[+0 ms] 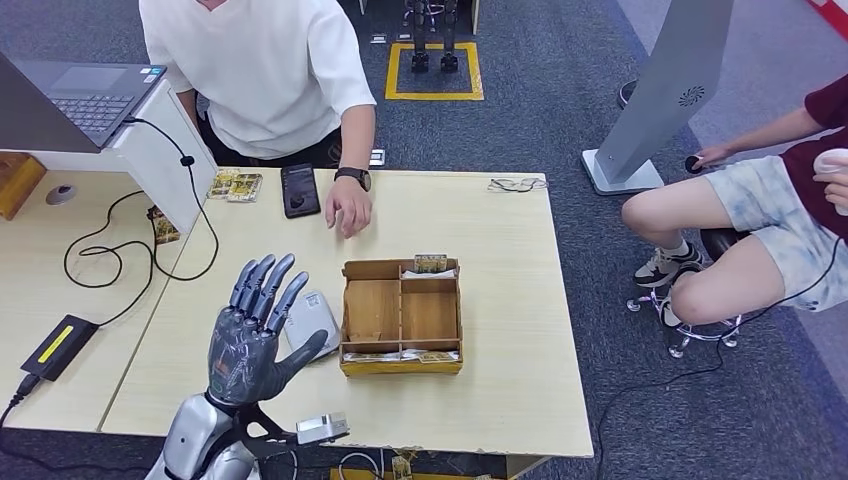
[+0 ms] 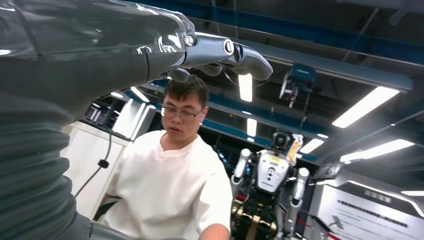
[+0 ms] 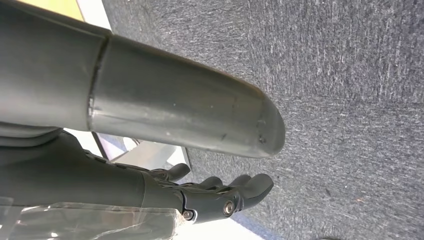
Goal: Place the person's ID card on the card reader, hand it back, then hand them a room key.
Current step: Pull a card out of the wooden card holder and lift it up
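Note:
My left hand (image 1: 255, 330) is raised above the table's near left part, its back showing, fingers spread and holding nothing. Just beyond it lies the grey-white card reader (image 1: 312, 318), partly hidden by my fingers. A wooden compartment box (image 1: 400, 315) stands to its right, with small cards at its far edge (image 1: 430, 263) and near edge (image 1: 420, 356). The person in a white shirt (image 1: 260, 70) sits across the table, one hand (image 1: 348, 212) resting on it. The left wrist view shows my fingers (image 2: 240, 52) above that person (image 2: 175, 185). My right hand (image 3: 225, 197) hangs over the carpet, fingers loosely extended and empty.
A black phone (image 1: 299, 190) and some loose cards (image 1: 235, 185) lie at the far left of the table, glasses (image 1: 517, 184) at the far right. A laptop (image 1: 80, 100), cable and black power brick (image 1: 58, 345) occupy the left desk. Another person (image 1: 760, 220) sits at the right.

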### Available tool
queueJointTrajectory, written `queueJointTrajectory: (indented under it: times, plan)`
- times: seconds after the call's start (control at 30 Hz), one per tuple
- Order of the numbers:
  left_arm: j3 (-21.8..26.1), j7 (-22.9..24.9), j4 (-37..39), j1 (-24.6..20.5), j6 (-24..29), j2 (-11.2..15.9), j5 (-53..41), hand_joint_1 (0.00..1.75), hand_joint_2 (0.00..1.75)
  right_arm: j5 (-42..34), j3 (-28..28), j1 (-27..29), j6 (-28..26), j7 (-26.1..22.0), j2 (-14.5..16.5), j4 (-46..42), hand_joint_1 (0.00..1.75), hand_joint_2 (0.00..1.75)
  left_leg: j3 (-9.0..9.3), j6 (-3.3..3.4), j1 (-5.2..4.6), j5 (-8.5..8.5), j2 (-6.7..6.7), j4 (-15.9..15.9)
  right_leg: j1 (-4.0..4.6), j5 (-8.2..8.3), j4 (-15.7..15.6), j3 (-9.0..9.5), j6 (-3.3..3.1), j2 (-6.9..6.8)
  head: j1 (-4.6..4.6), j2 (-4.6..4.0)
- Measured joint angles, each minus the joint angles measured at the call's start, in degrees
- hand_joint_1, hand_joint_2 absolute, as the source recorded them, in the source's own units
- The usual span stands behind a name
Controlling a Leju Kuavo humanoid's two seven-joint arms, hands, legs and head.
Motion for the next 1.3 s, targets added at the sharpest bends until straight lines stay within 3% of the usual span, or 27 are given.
queueJointTrajectory:
  times: [0.33,0.9,1.3]
  plan:
    - [-4.8,0.4,-0.8,1.4,-5.2,0.5,-2.3,0.0,1.75,1.3,-2.3,0.1,0.9,-0.6,1.0,-1.9,0.0,0.0,0.0,0.0,0.0,0.0,0.0,0.0,0.0,0.0,0.0,0.0,0.0,0.0,0.01,0.0]
    - [-9.7,1.7,1.7,1.3,-9.0,0.2,-3.9,0.0,1.75,2.4,-3.8,0.0,0.9,-0.7,1.4,-2.6,0.0,0.0,0.0,0.0,0.0,0.0,0.0,0.0,0.0,0.0,0.0,-0.02,0.0,0.0,0.01,0.0]
    - [-11.2,5.7,4.1,-1.9,-10.2,-1.2,-7.3,0.0,1.75,3.2,-3.8,-0.3,0.6,-0.7,1.4,-2.6,0.0,0.0,0.01,0.0,0.0,0.0,0.0,0.0,0.0,0.01,0.0,-0.01,0.0,0.0,0.01,0.0]
